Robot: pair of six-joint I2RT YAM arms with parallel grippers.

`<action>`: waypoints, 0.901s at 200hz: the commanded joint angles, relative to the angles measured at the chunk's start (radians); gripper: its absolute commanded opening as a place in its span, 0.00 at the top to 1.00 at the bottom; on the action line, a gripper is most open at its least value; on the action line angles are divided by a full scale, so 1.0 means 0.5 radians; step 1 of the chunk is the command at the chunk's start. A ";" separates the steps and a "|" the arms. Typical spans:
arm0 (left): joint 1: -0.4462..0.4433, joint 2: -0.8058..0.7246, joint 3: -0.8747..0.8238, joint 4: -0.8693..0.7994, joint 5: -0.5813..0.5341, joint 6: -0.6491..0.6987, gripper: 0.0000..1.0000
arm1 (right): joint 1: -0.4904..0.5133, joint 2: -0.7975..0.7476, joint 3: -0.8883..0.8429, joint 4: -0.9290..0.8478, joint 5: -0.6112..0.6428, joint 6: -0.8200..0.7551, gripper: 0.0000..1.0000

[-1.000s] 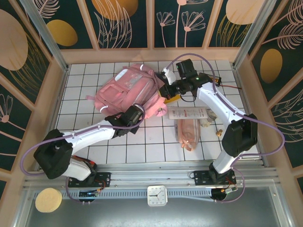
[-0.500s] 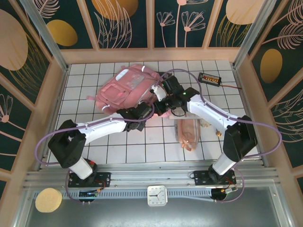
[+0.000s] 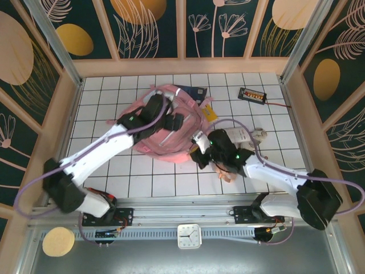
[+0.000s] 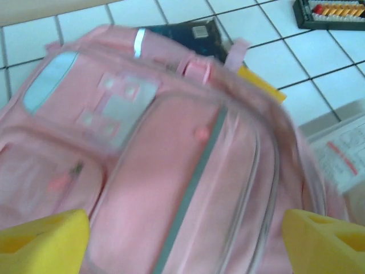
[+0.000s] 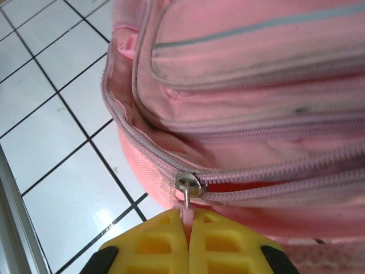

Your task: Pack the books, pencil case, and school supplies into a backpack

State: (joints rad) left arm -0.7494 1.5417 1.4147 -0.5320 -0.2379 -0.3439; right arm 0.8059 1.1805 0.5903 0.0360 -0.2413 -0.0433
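The pink backpack lies front up at mid-table. My left gripper hovers over it, open, its yellow fingertips wide apart with nothing between them. My right gripper is shut on the pink zipper pull below the metal slider, at the backpack's near right corner. A navy book and a yellow book stick out from behind the backpack. The school supplies packet lies to the right. The pale pencil case is partly hidden under the right arm.
A small black device with orange dots and its wire lie at the back right. Wooden walls ring the white tiled table. A metal rail runs along the near edge, close to my right gripper.
My left gripper let go, opened wide and rose over the backpack. My right gripper drew the zipper pull toward the near edge. The backpack shifted, baring the books behind it.
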 commanded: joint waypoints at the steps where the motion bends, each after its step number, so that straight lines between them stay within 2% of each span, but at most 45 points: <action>1: 0.017 0.406 0.339 -0.259 0.193 0.111 0.16 | 0.011 -0.079 -0.123 0.566 0.114 -0.087 1.00; 20: 0.019 0.544 0.405 -0.295 0.238 0.230 0.17 | 0.008 -0.058 -0.092 0.563 0.111 -0.115 1.00; 61: 0.002 0.567 0.202 -0.310 0.350 0.403 0.20 | 0.002 -0.026 0.005 0.514 0.124 -0.123 1.00; 102: -0.019 0.732 0.207 -0.305 0.243 0.435 0.23 | 0.005 -0.030 0.064 0.424 0.108 -0.094 1.00; 138: -0.025 0.828 0.237 -0.286 0.313 0.479 0.28 | 0.003 -0.023 0.101 0.373 0.114 -0.101 1.00; 180: -0.029 0.840 0.274 -0.343 0.396 0.481 0.29 | 0.005 -0.002 0.117 0.353 0.132 -0.107 1.00</action>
State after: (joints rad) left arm -0.7624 1.9495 1.5280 -0.6518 -0.0738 -0.1272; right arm 0.8108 1.1816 0.5850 0.1303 -0.1833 -0.0910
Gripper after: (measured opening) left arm 0.710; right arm 0.062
